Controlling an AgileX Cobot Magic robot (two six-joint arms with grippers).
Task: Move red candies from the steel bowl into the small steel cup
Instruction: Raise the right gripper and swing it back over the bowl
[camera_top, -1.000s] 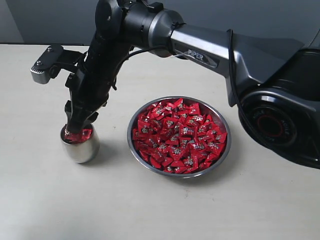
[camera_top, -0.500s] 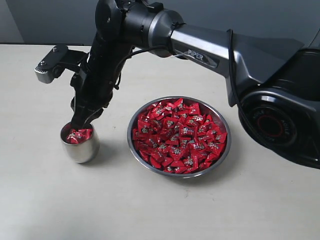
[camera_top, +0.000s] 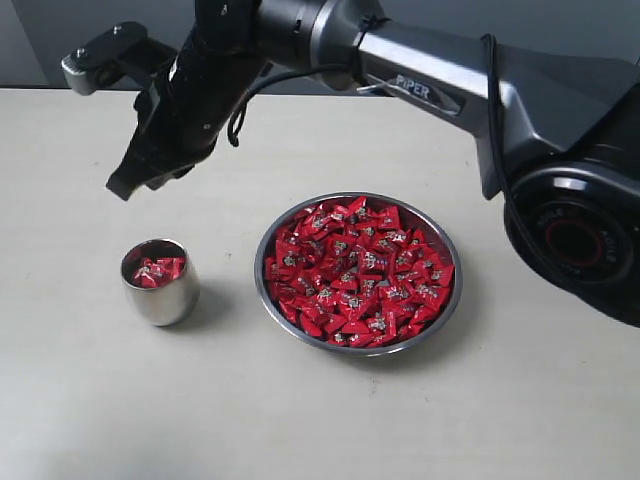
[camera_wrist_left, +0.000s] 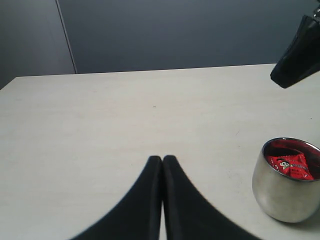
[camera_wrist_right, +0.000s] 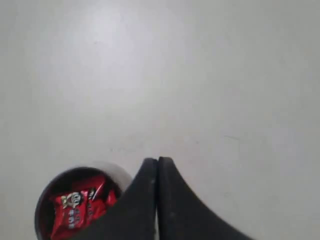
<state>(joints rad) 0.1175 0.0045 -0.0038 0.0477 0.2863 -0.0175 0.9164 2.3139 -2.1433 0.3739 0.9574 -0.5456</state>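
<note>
The steel bowl (camera_top: 446, 240) sits right of centre, heaped with red candies (camera_top: 357, 270). To its left stands the small steel cup (camera_top: 160, 282), also seen in the left wrist view (camera_wrist_left: 285, 192) and right wrist view (camera_wrist_right: 117, 171), with a few red candies (camera_top: 157, 269) (camera_wrist_left: 291, 166) (camera_wrist_right: 75, 205) inside. My right gripper (camera_top: 124, 186) (camera_wrist_right: 158, 160) hangs above and behind the cup, reaching across to the left, shut with nothing between its fingers. Its tip (camera_wrist_left: 295, 62) shows in the left wrist view. My left gripper (camera_wrist_left: 162, 158) is shut and empty, well above the table left of the cup; the exterior view does not show it.
The pale table (camera_top: 300, 420) carries the bowl and cup. The right arm's long grey link (camera_top: 430, 90) spans above the table's back half, and its dark base (camera_top: 580, 230) fills the right edge. A grey wall (camera_wrist_left: 175, 35) rises behind the table.
My right gripper has lifted out of the cup's mouth and risen up and back, leaving candies in the cup. Bowl and cup have not moved.
</note>
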